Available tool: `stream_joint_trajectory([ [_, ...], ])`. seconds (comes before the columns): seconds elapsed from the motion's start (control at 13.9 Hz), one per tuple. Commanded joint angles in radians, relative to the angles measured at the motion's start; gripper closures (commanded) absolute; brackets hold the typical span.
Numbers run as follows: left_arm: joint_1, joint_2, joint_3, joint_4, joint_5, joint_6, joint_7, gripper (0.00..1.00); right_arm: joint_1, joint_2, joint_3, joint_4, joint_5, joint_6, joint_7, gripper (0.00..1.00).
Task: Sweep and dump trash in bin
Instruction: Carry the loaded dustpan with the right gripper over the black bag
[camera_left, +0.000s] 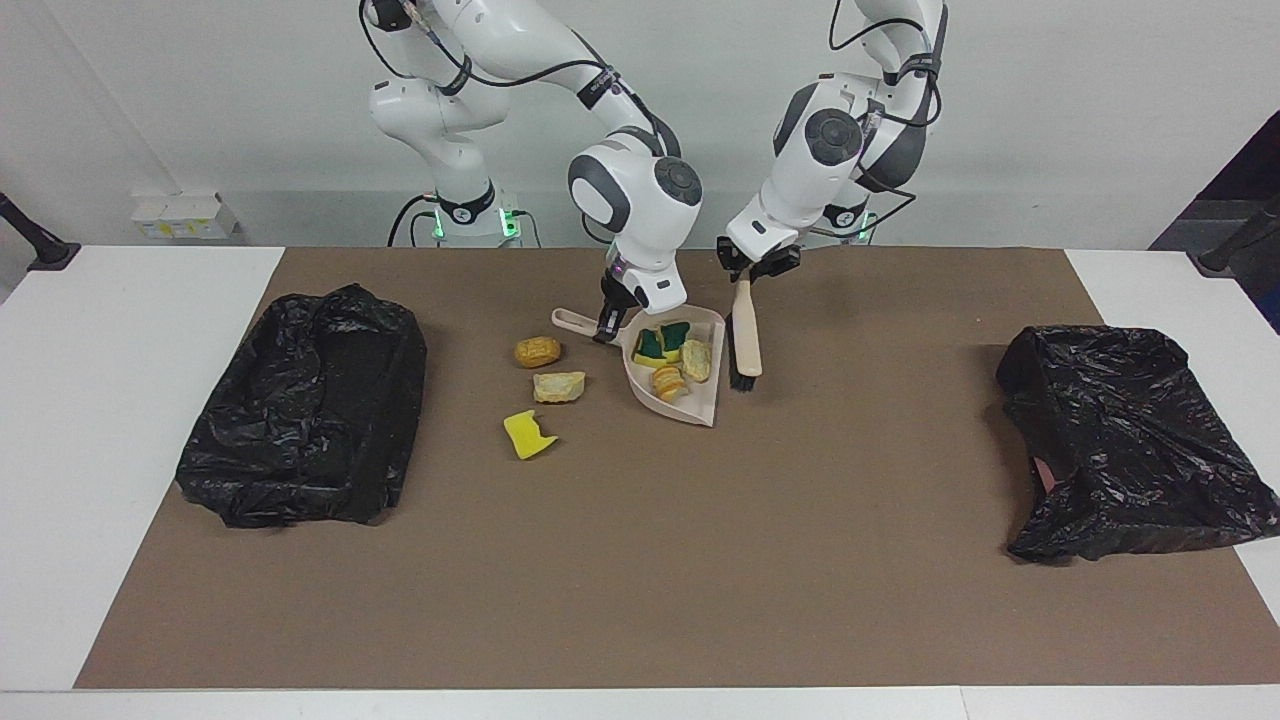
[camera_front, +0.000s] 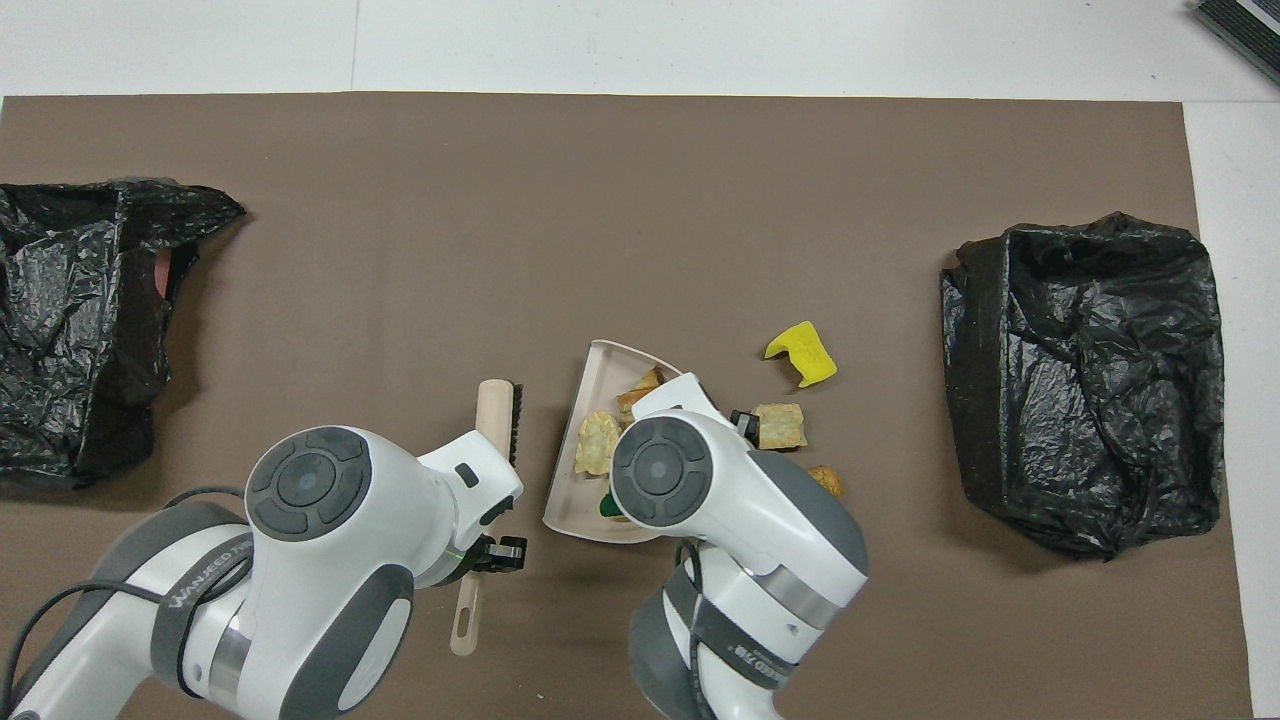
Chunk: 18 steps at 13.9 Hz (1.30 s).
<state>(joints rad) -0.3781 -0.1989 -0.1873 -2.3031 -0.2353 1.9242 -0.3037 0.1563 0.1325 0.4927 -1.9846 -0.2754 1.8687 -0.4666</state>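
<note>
My right gripper (camera_left: 610, 325) is shut on the handle of the beige dustpan (camera_left: 692, 405), which is just lifting off the brown mat. In the pan lie trash pieces: a green-backed yellow sponge bit (camera_left: 660, 343), a pale bread chunk (camera_left: 696, 360) and an orange chunk (camera_left: 668, 380). My left gripper (camera_left: 746, 277) is shut on the brush (camera_left: 746, 340), its bristles pointing down just outside the pan's open edge. Three trash pieces lie on the mat toward the right arm's end: a brown chunk (camera_left: 537, 351), a tan chunk (camera_left: 558, 386) and a yellow sponge bit (camera_left: 528, 435).
Two bins lined with black bags stand on the mat, one (camera_left: 305, 420) at the right arm's end and one (camera_left: 1130, 440) at the left arm's end. From overhead the pan (camera_front: 575, 510), brush (camera_front: 497, 405) and yellow sponge bit (camera_front: 802, 352) show past my arms.
</note>
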Motion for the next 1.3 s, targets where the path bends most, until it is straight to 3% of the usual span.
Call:
stream_joint_trajectory([
  [0.0, 0.001, -0.080, -0.009, -0.073, 0.016, -0.005, -0.014, 1.00, -0.052, -0.135, -0.069, -0.005, 0.087, -0.071, -0.165, 1.00],
  [0.22, 0.002, -0.166, -0.088, -0.162, 0.016, 0.009, -0.090, 1.00, -0.050, -0.232, -0.244, 0.024, 0.088, -0.172, -0.346, 1.00],
  [0.51, -0.010, -0.191, -0.211, -0.214, 0.014, 0.070, -0.244, 1.00, -0.054, -0.303, -0.506, 0.033, 0.067, -0.204, -0.622, 1.00],
  [0.65, -0.013, -0.192, -0.265, -0.228, -0.002, 0.085, -0.293, 1.00, -0.054, -0.297, -0.653, 0.033, 0.004, -0.149, -0.762, 1.00],
  [0.79, -0.045, -0.180, -0.319, -0.251, -0.025, 0.137, -0.325, 1.00, -0.057, -0.284, -0.745, 0.029, -0.076, -0.048, -0.858, 1.00],
  [0.94, -0.051, -0.160, -0.333, -0.274, -0.084, 0.194, -0.325, 1.00, -0.057, -0.258, -0.793, 0.029, -0.175, 0.028, -0.914, 1.00],
  [1.23, -0.055, -0.140, -0.359, -0.283, -0.096, 0.188, -0.333, 1.00, -0.050, -0.221, -0.795, -0.008, -0.413, 0.151, -0.949, 1.00],
])
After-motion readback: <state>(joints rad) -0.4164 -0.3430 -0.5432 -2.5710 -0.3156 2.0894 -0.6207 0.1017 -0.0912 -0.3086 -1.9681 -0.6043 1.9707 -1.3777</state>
